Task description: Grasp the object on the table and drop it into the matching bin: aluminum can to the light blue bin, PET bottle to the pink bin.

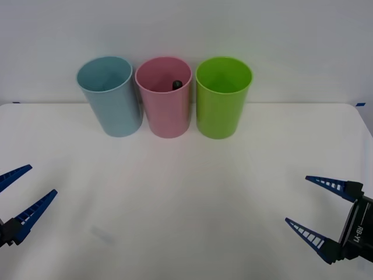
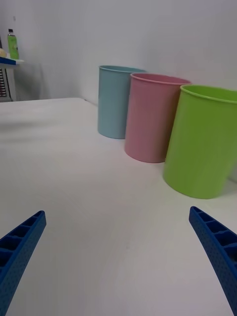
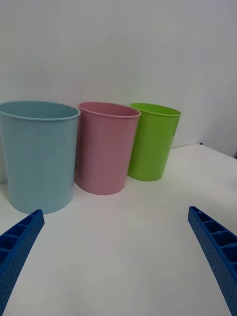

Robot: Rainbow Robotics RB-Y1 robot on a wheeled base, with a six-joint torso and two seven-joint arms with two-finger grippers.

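The pink bin (image 1: 164, 97) stands in the middle of a row at the back of the white table (image 1: 186, 192), with the light blue bin (image 1: 110, 95) on its left. Inside the pink bin, a small dark piece of the PET bottle (image 1: 176, 84) shows below the far rim. My left gripper (image 1: 42, 179) is open at the near left, holding nothing. My right gripper (image 1: 297, 199) is open at the near right, also holding nothing. From the wrists, the left gripper (image 3: 115, 210) and right gripper (image 2: 117, 212) face the pink bin (image 3: 105, 148) (image 2: 154, 117) and the light blue bin (image 3: 38, 154) (image 2: 116, 101) across bare tabletop.
A lime green bin (image 1: 222, 96) stands to the right of the pink one, close beside it. A pale wall rises right behind the row. In the right wrist view a green bottle (image 2: 12, 44) sits on a far shelf.
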